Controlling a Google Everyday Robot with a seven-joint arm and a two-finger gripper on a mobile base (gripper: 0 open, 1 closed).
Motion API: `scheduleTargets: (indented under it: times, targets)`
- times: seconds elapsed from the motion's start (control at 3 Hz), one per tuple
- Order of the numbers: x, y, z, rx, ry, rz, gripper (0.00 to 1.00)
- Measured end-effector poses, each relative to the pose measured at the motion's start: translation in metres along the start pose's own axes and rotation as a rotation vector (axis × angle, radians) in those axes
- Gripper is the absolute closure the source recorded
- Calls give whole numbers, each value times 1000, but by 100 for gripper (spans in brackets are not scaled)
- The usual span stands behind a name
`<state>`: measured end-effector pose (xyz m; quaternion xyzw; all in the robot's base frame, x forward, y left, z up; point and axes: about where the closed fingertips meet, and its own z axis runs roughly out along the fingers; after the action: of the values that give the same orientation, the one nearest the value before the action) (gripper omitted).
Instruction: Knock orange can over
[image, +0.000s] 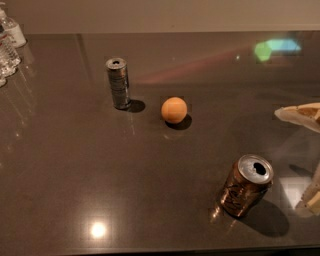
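The orange can (246, 186) stood on its base on the dark table (100, 175), not knocked over. The gripper (299, 161) was just right of the can, clear of it, with its pale fingers (300, 114) spread wide and holding nothing. An orange ball (174, 110) and a slim silver can (118, 83) stood beyond the orange can, to its left.

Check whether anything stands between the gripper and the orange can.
Nothing visible does. The gripper sits at the picture's right edge, just right of the orange can. The orange ball and silver can stand farther back, left.
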<state>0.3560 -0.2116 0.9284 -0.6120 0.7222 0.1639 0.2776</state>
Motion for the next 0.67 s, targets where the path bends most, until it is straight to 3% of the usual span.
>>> scheduleTargets:
  times: [0.67]
  targets:
    - [-3, 12, 40, -72, -157, 10, 0]
